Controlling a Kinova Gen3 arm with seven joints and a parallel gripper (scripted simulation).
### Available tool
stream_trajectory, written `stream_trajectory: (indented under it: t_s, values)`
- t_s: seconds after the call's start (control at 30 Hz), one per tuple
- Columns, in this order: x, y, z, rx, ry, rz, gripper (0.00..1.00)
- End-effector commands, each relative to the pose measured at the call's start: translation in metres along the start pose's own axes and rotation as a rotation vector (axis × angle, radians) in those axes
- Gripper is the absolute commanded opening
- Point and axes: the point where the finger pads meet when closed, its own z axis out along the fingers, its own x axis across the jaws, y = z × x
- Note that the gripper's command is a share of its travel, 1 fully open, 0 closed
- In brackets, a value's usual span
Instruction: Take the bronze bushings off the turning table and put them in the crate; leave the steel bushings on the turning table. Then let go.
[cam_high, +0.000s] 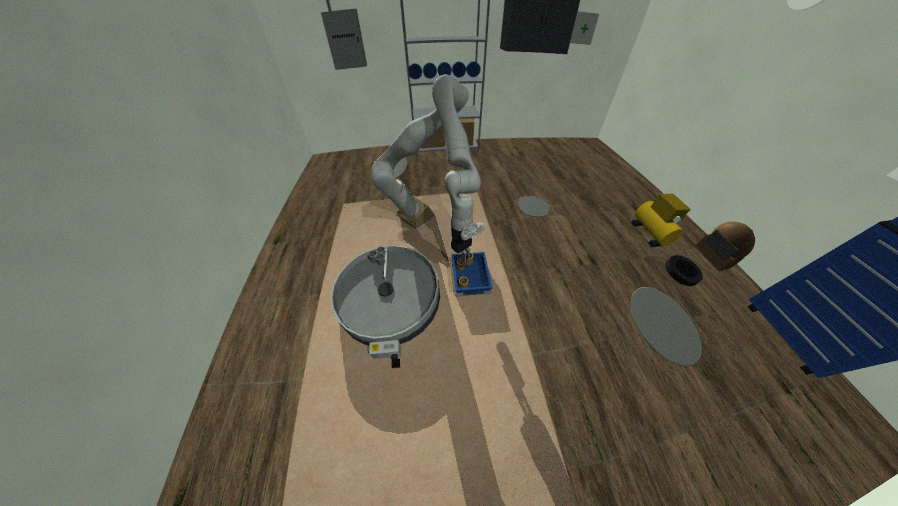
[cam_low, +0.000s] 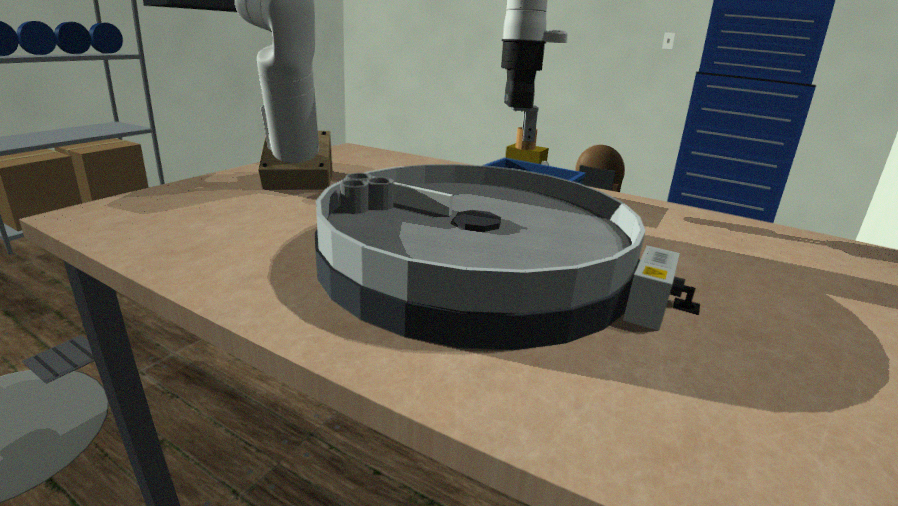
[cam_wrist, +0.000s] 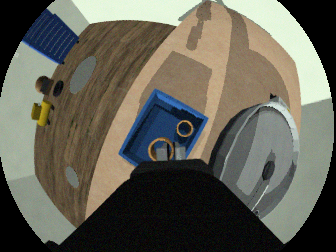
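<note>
My gripper (cam_high: 465, 255) (cam_low: 528, 139) (cam_wrist: 171, 148) is shut on the wall of a bronze bushing (cam_high: 470, 258) (cam_low: 519, 138) (cam_wrist: 150, 145), above the rear part of the blue crate (cam_high: 489, 273) (cam_low: 553, 170) (cam_wrist: 137, 122). In the top view, one bronze bushing (cam_high: 460, 264) is in the crate's rear left, close beside the held one in that view. Another bronze bushing (cam_high: 463, 282) (cam_wrist: 192, 129) is in its front left. Three steel bushings (cam_high: 377, 254) (cam_low: 355, 196) stand together at the rear left of the turning table (cam_high: 402, 314) (cam_low: 534, 245). No bronze shows there. In the exterior view the crate's inside is mostly hidden.
The turning table's raised rim stands left of the crate in the top view. A thin guide bar (cam_high: 385, 264) (cam_low: 421, 188) runs from near the steel bushings to the dark hub (cam_high: 385, 289) (cam_low: 476, 220). A grey control box (cam_high: 384, 349) (cam_low: 652, 289) is at the turning table's front.
</note>
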Motion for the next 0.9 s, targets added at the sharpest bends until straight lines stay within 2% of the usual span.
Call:
stream_trajectory:
  t_s: [0.0,0.37,0.53,0.87]
  values:
    - [0.005,0.004,0.011,-0.013,0.007,0.008,0.0]
    - [0.005,0.004,0.011,-0.013,0.007,0.008,0.0]
    - [0.005,0.004,0.036,-0.013,0.008,0.007,0.0]
    - [0.005,0.004,0.036,-0.013,0.008,0.007,0.0]
